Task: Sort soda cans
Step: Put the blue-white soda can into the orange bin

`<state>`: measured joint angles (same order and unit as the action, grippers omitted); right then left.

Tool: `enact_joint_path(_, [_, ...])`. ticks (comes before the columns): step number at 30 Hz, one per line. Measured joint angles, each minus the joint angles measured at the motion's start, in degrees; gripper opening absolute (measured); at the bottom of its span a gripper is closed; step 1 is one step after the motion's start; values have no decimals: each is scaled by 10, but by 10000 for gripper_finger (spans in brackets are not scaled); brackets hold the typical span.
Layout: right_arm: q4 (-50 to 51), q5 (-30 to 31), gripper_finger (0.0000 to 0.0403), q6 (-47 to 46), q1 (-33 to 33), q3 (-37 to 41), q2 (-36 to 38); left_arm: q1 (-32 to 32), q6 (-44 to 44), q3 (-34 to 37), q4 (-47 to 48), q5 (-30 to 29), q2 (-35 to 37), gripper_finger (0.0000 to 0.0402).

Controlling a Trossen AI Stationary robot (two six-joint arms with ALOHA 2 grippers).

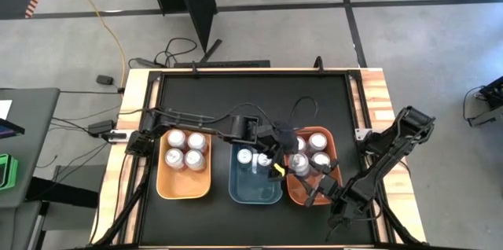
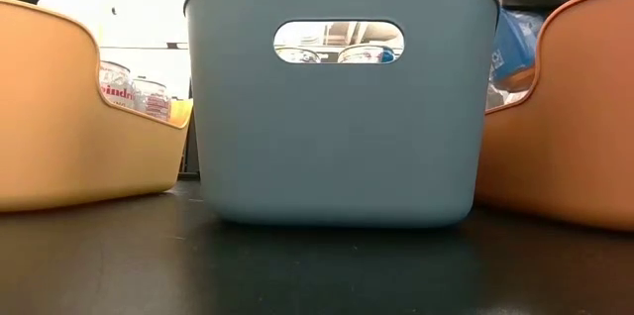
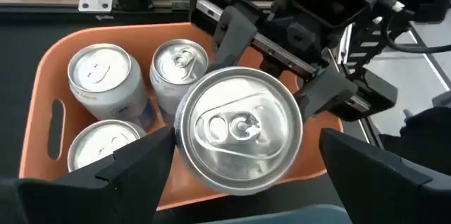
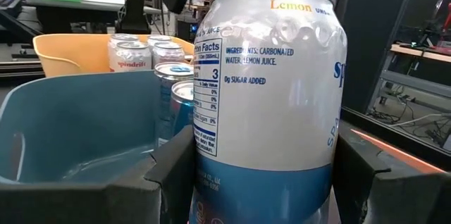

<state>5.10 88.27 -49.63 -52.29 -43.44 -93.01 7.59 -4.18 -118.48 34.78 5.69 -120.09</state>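
Silver-topped soda cans (image 1: pixel 185 149) stand upright in bins; one blue-and-white lemon can (image 4: pixel 271 104) is lifted.

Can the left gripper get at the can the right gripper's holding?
Probably yes. The left gripper is open straight above the can, a finger either side of its top, nothing between. The right gripper grips its sides.

I see my right gripper (image 4: pixel 264 182) clamped around a can (image 4: pixel 271 104), 1 finger on each side. My left gripper (image 3: pixel 239 160) hangs above it, both fingers spread apart.
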Motion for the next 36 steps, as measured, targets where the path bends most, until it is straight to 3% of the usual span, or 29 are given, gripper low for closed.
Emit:
enact_joint_path(20, [-15, -18, 245, 19, 10, -1, 0, -2, -13, 36, -84, 13, -21, 347])
enact_joint_path(29, [-15, -19, 245, 18, 10, -2, 0, -3, -15, 36, -86, 30, -43, 299])
enact_joint_path(36, [-13, -16, 245, 21, 10, -3, 0, -3, -10, 36, -77, 27, -41, 298])
